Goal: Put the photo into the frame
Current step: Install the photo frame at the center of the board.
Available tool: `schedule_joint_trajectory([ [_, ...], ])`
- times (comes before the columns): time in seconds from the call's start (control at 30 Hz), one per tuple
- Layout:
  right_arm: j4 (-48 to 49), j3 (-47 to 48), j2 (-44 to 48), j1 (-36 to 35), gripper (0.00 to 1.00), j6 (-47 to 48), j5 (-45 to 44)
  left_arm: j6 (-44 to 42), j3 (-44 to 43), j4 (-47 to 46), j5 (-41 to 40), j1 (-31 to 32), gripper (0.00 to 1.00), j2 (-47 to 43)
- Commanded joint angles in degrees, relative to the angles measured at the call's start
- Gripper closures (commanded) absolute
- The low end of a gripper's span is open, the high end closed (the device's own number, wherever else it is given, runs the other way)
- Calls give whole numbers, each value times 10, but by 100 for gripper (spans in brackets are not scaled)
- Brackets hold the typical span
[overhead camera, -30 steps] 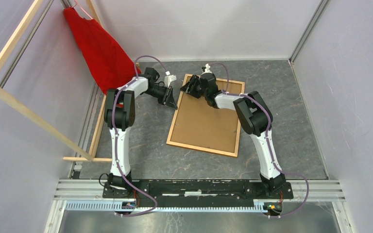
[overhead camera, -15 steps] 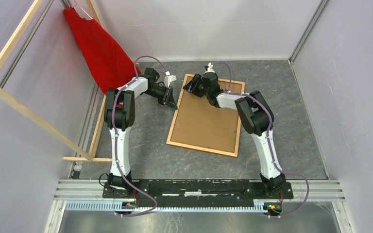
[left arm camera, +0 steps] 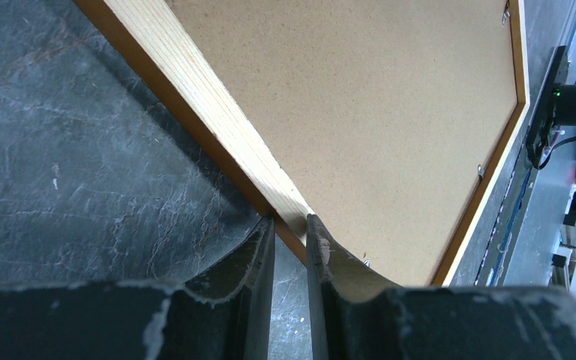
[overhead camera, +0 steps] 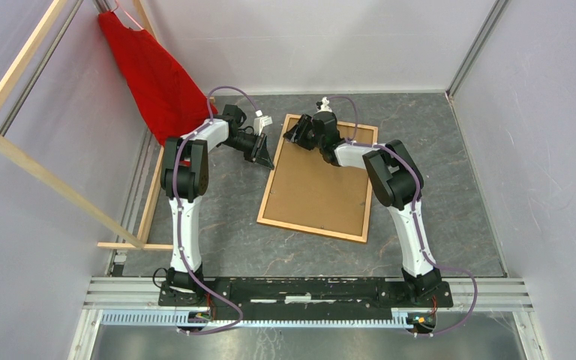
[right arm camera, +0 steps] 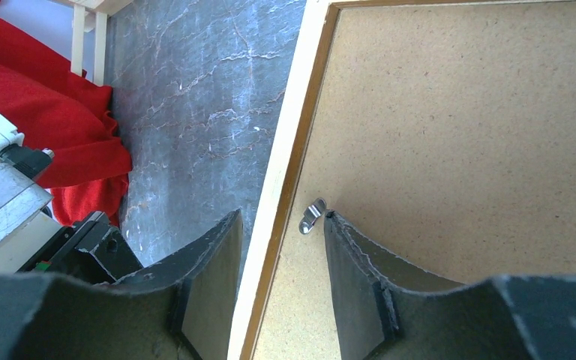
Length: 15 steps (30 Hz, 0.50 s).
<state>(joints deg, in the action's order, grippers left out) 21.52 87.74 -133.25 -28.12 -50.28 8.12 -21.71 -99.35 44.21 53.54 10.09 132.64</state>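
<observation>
Left pincer [left arm camera: 290, 225]: fingers nearly together, a narrow slot between them. The tips sit at the left rail of the frame [overhead camera: 316, 184], about midway along it, with the outer finger on the bench [overhead camera: 457, 187] side and the inner finger over the board back. The rail's orange edge runs into the slot. Cannot tell whether the tips actually pinch the rail or only stand over it.

Right pincer [right arm camera: 281, 217]: about half open, holding nothing. It straddles the same left rail near the frame's far-left corner. The inner fingertip touches a small metal clip [right arm camera: 313, 215] on the board; the outer finger hangs over bare bench just beside the rail.

The frame lies flat in the middle of the bench, back side up, brown board showing, long side running near to far and skewed a little.

Count: one frame, two pincers. Three metal clips [left arm camera: 480, 171] show along the frame's inner edge in the left wrist view. One red cloth [overhead camera: 157, 82] hangs far left. One pale wooden slat rack [overhead camera: 37, 169] stands at the left wall.
</observation>
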Motion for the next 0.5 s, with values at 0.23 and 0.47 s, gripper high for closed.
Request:
schedule_joint_trajectory([
  [0.23, -15, 33, -26, -3, 49, -17, 4, -25, 12, -2, -19, 5, 73, 1],
  [0.47, -3, 29, -31, -10, 50, -35, 12, -26, 11, -2, -17, 5, 73, 4],
])
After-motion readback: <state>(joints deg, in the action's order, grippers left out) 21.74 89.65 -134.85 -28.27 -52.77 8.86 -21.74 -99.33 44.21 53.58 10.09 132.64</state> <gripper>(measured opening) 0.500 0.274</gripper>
